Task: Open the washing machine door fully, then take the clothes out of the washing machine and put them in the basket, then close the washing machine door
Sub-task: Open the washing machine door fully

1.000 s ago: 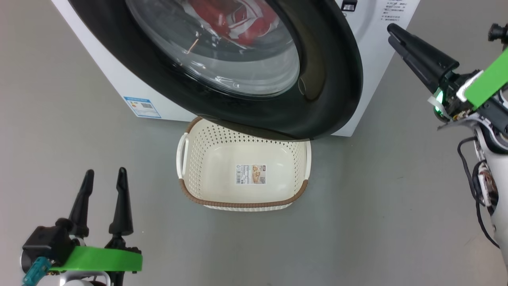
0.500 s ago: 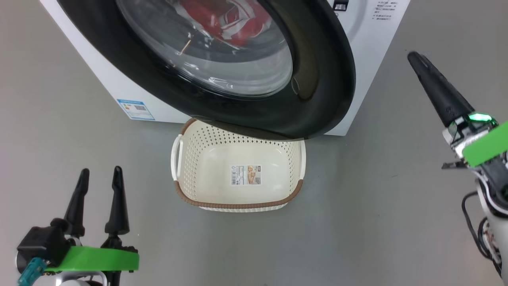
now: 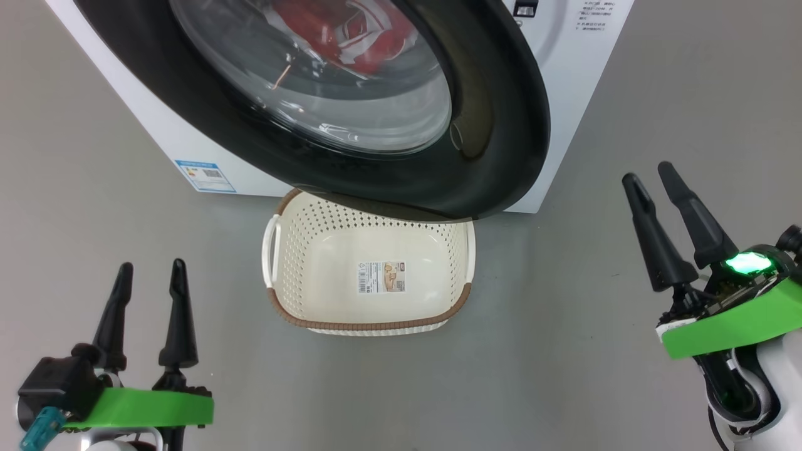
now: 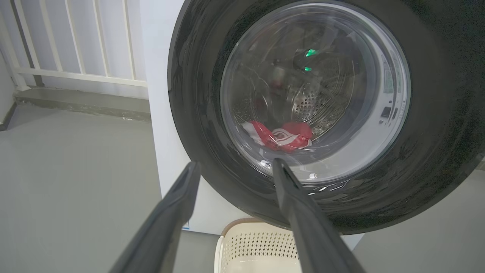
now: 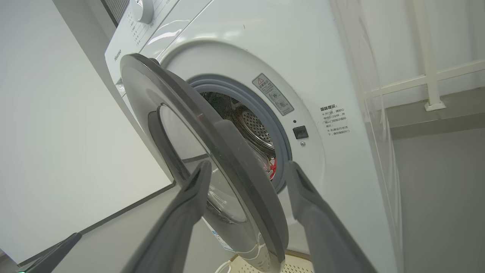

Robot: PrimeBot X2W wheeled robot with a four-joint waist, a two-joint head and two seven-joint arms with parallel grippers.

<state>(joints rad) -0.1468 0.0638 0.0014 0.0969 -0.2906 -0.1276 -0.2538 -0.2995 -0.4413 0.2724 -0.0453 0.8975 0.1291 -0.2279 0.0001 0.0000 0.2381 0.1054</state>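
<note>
The left gripper [image 3: 152, 265] and right gripper [image 3: 646, 173] hover over the floor [image 3: 564, 351], one on each side of the basket [image 3: 376, 326]. Both have fingers spread and hold nothing. The basket stands empty on the floor against the front of the washer [image 3: 564, 75], its far rim under the lower edge of the door [image 3: 501, 125]. The paper label [image 3: 382, 277] on its bottom is too small to read. The door hangs part open, not fully. Behind its glass the clothes [image 3: 351, 31] lie in the drum [image 5: 254, 125]. I judge the first step half done, with emptying and closing left. The washer's blue sticker [image 3: 204, 176] is unreadable, and a brand word [image 5: 122, 54] on its top panel seems to read "Hisense".
</note>
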